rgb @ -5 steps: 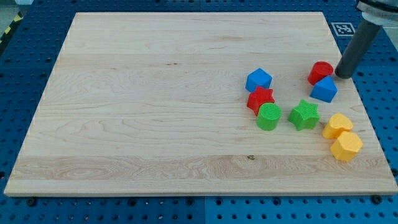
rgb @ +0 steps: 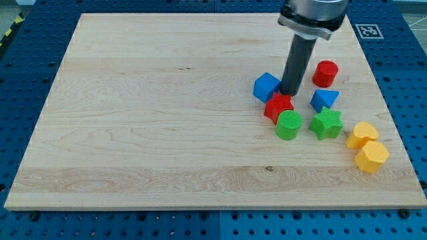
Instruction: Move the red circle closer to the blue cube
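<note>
My tip rests on the bench just right of the blue cube; it has no tool to open or close. The red circle sits farther right, apart.

I can read no words, brands or numbers anywhere. The only sign I see is a black-and-white fiducial marker stuck on the blue pegboard at the view's top right.

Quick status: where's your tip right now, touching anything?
No gripper: my tip is down between the blue cube and the red star, apparently touching both, left of the red circle; holding nothing.
</note>
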### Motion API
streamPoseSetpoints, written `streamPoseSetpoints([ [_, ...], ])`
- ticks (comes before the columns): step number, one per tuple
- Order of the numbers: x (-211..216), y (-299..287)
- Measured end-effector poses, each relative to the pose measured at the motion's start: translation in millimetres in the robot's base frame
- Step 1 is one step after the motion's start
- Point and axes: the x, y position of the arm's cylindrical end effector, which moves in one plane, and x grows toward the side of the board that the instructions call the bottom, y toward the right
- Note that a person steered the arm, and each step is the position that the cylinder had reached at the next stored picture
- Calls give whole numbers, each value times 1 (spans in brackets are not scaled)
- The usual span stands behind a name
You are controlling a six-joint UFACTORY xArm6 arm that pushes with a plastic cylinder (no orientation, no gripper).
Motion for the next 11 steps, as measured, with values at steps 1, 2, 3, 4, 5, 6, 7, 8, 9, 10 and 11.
streamPoseSetpoints([
  [1, -6, 2],
  [2, -49, 3],
  [3, -89, 15],
  [4, -93, 53],
  [5, -65, 117],
  [6, -44, 145],
  [7, -42, 129],
  [8, -42, 108],
  [9, -42, 83],
  [10, -42, 57],
  [11, -42, 32],
])
